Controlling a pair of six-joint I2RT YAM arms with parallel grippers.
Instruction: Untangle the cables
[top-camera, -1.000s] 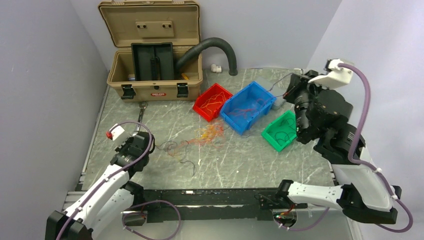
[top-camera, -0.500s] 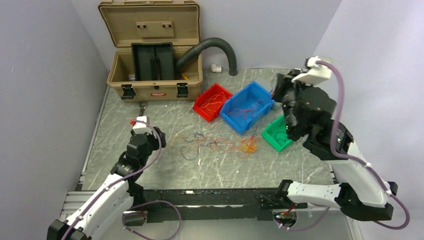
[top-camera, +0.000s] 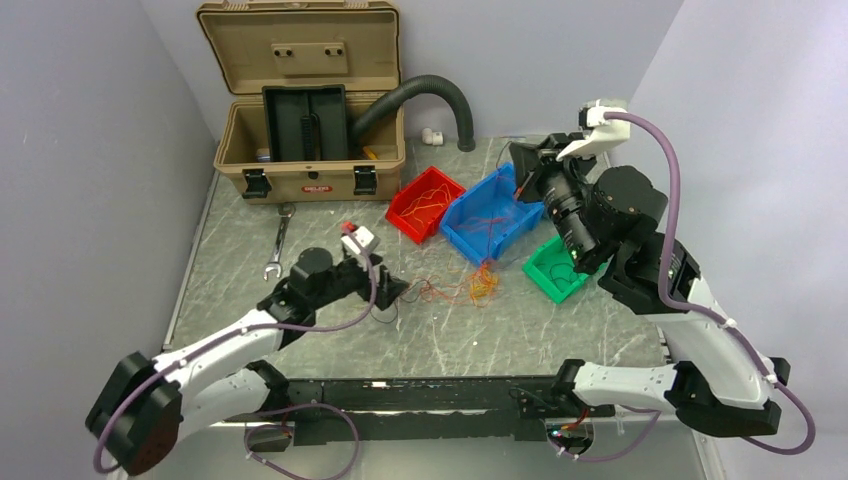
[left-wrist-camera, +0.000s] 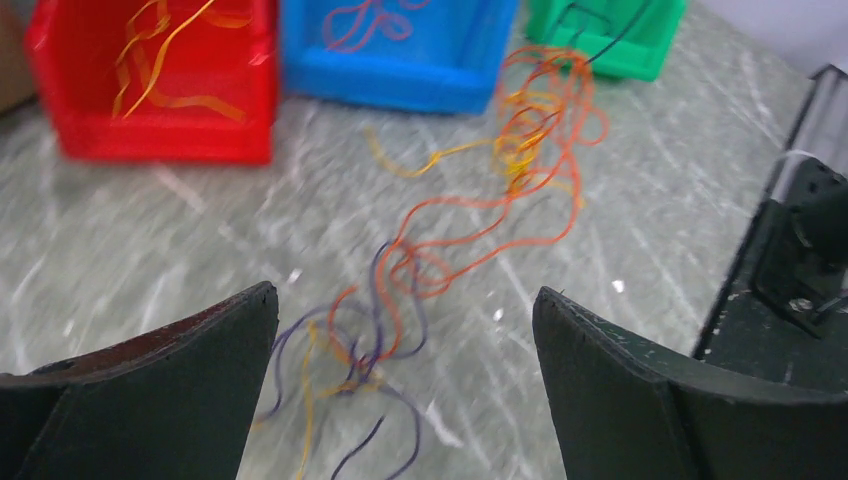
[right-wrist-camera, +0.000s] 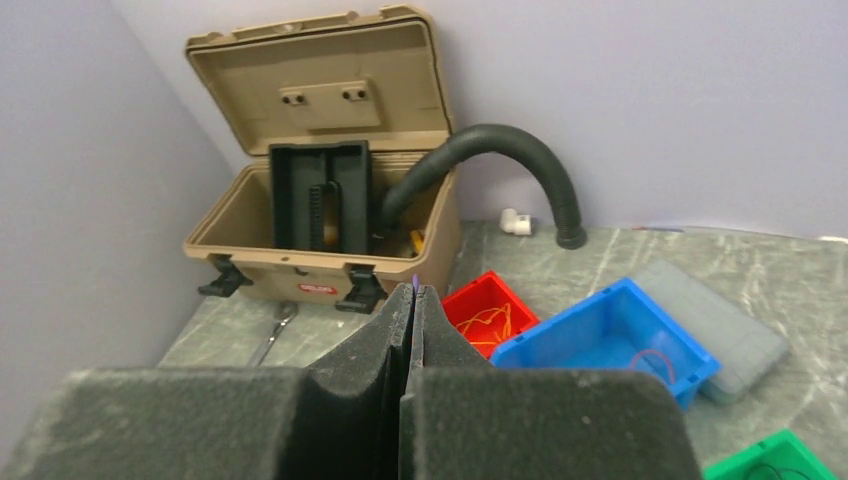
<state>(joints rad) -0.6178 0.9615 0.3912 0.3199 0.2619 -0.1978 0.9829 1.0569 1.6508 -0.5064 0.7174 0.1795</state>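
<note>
Grey, white-veined table (top-camera: 560, 330) sits between pale lilac walls (top-camera: 90, 150), and on it the cables (top-camera: 462, 289) lie in a loose orange, red and dark tangle just before the blue bin (top-camera: 497, 212). Low over its near end, the left gripper (left-wrist-camera: 405, 300) has jaws wide apart. The raised right gripper (right-wrist-camera: 413, 290) has jaws pressed together on one thin strand.

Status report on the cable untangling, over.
Left gripper open, low over the tangle's dark end. Right gripper shut, held high, thin strand pinched at its tip. The cables strung out, bunched in front of the blue bin.
</note>
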